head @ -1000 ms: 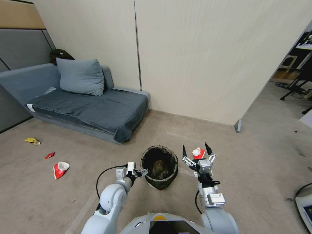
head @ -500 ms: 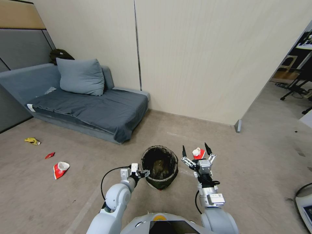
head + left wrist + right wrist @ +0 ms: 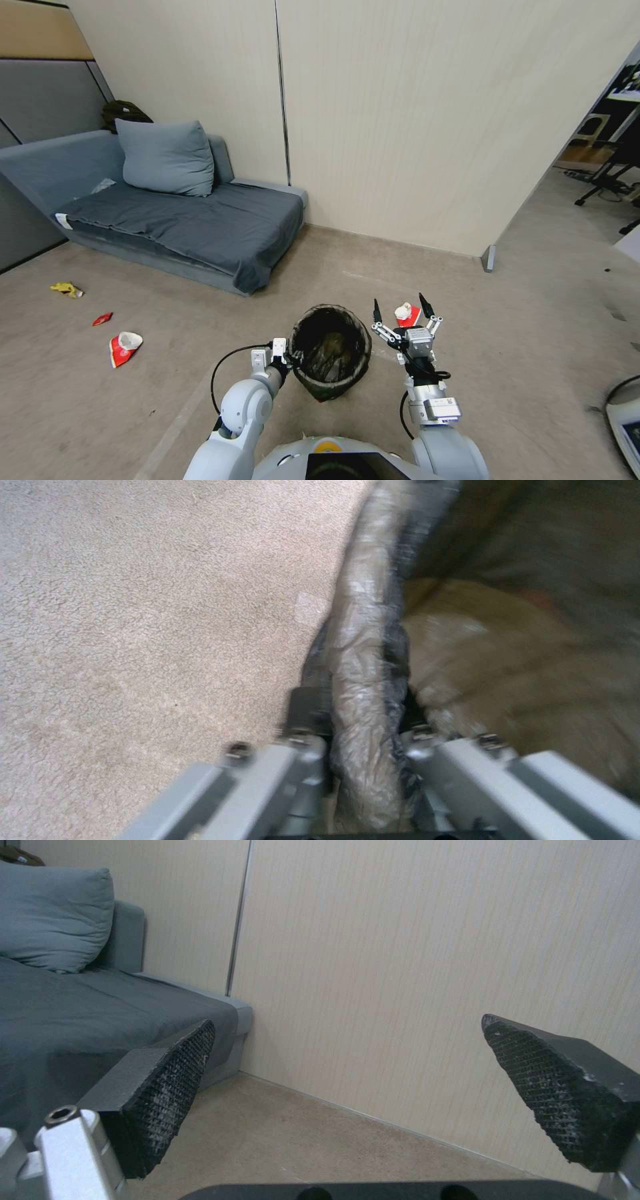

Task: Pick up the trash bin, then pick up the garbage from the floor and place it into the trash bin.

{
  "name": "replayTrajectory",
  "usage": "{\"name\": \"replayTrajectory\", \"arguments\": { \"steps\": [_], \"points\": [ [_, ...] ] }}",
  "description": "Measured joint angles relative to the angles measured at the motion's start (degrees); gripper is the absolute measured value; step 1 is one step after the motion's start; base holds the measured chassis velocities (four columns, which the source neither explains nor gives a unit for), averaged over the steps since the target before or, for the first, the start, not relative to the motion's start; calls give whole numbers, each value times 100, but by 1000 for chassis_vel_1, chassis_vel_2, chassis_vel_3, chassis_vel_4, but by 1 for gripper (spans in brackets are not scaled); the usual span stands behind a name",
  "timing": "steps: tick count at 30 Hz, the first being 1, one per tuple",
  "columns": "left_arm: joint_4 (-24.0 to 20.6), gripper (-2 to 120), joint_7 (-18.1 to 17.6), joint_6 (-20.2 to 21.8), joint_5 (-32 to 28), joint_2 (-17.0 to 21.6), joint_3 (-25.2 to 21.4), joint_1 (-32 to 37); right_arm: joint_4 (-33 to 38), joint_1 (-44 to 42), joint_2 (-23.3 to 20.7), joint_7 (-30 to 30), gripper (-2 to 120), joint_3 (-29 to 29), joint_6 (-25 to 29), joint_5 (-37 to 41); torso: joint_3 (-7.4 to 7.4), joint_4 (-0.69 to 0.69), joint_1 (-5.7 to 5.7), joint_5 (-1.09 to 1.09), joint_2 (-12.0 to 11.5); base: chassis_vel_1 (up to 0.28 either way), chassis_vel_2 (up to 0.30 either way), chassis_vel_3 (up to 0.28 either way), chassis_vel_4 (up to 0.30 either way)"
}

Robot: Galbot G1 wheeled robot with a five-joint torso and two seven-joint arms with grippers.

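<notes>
The trash bin [image 3: 331, 352] still stands on the floor, the left gripper [image 3: 291, 361] clamped on its rim, while the right gripper [image 3: 399, 307] beside the bin holds its fingers [image 3: 170, 1085] apart.

We see a grey sofa [image 3: 180, 227] with a pillow [image 3: 165, 157] against the beige wall panels [image 3: 427, 127], chair legs [image 3: 607, 180] far right.
</notes>
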Motion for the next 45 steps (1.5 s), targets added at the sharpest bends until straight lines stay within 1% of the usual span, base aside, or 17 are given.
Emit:
{"name": "replayTrajectory", "arguments": {
  "steps": [10,14,19,22,24,26,28,30,32,33,35,36,37,38,39,40,45],
  "points": [
    [-25,0,-41,-47,148,-69,-1,73,0,-2,0,17,100,2,12,-99,0,0,0,0,0,0,0,0,0],
    [-201,0,-141,-124,492,-165,-59,227,1,-2,0,43,100,5,19,-156,0,-1,0,-1,0,0,0,0,0],
    [-377,0,-222,-152,530,-182,-158,299,13,7,0,34,100,22,3,-295,0,0,0,0,0,0,0,0,0],
    [-636,0,-216,-194,602,-189,-265,393,-5,13,0,47,100,18,92,-273,0,-1,0,0,0,0,0,0,0],
    [-666,0,-216,-207,619,-190,-279,406,-9,15,0,51,100,17,107,-265,0,0,0,0,0,0,0,0,0],
    [-864,0,-216,-278,765,-210,-357,490,-20,19,0,65,100,14,142,-241,0,0,0,0,0,0,0,0,0],
    [-927,0,-215,-292,810,-214,-375,517,-21,20,0,66,100,14,145,-238,0,0,0,0,0,0,0,0,0],
    [-1230,0,-210,-353,1040,-239,-440,672,-22,22,0,90,100,12,160,-222,0,0,0,0,0,0,0,0,0],
    [-1303,0,-207,-371,1101,-247,-452,715,-22,23,0,107,100,12,168,-207,0,0,0,0,0,0,0,0,0],
    [-1505,0,-204,-413,1266,-273,-489,828,-15,37,0,228,100,10,215,-101,0,0,0,0,0,0,0,0,0],
    [-1725,0,-205,-463,1406,-311,-547,943,-1,45,0,298,100,7,244,-35,0,0,0,0,0,0,0,0,0],
    [-1725,0,-205,-463,1406,-311,-547,943,-1,45,0,298,100,7,244,-35,0,0,0,0,0,0,0,0,0],
    [-1895,0,-217,-485,1451,-342,-602,1019,1,47,0,317,100,6,250,-16,0,0,0,0,0,0,0,0,0],
    [-2003,0,-236,-495,1464,-360,-636,1065,2,47,0,320,100,5,251,-14,0,0,0,0,0,0,0,0,0],
    [-2003,0,-236,-495,1464,-360,-636,1065,2,47,0,320,100,5,251,-14,0,0,0,0,0,0,0,0,0],
    [-2164,0,-271,-503,1471,-383,-666,1142,3,47,0,323,100,5,252,-12,0,0,0,0,0,0,0,0,0],
    [-2493,0,-367,-519,1487,-363,-605,1310,37,47,0,394,100,91,253,62,0,0,0,0,0,0,0,0,0]
  ]
}}
